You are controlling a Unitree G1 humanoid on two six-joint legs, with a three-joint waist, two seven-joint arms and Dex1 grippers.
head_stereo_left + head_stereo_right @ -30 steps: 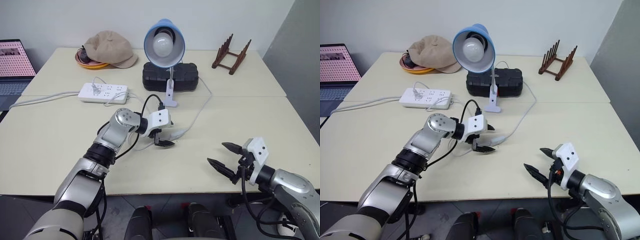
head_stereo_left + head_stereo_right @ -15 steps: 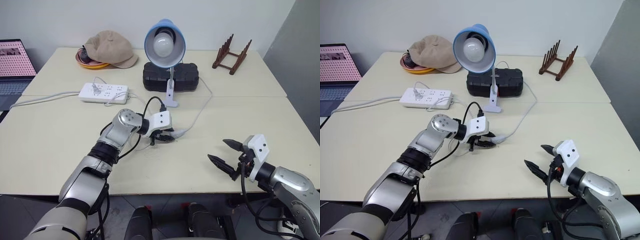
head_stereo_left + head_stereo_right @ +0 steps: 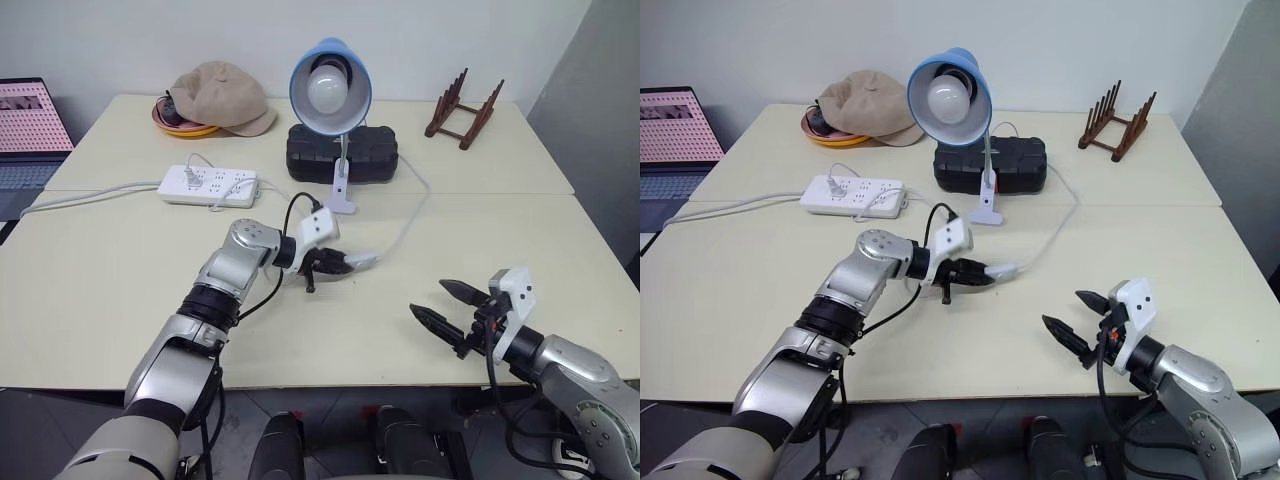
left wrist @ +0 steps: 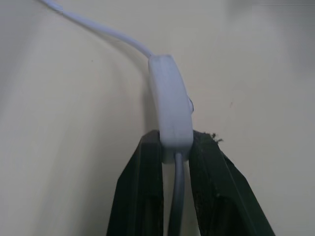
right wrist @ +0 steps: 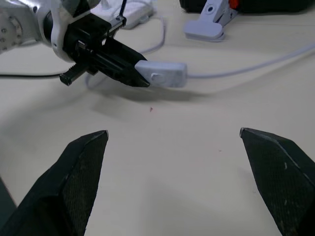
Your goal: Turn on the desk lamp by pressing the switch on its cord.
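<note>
- Cream table (image 3: 120, 290), white wall behind.
- Left gripper (image 3: 343, 264) reaches toward 3 o'clock, pinching the switch (image 3: 361, 261) above the tabletop.
- Right gripper (image 3: 442, 305) at 5 o'clock, fingers spread.

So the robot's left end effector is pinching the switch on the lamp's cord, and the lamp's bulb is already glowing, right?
Not quite. The left end effector is indeed shut on the switch of the cord, as the left wrist view shows. But the left eye view shows the desk lamp with its bulb plain white and unlit, so it is not on yet.
</note>
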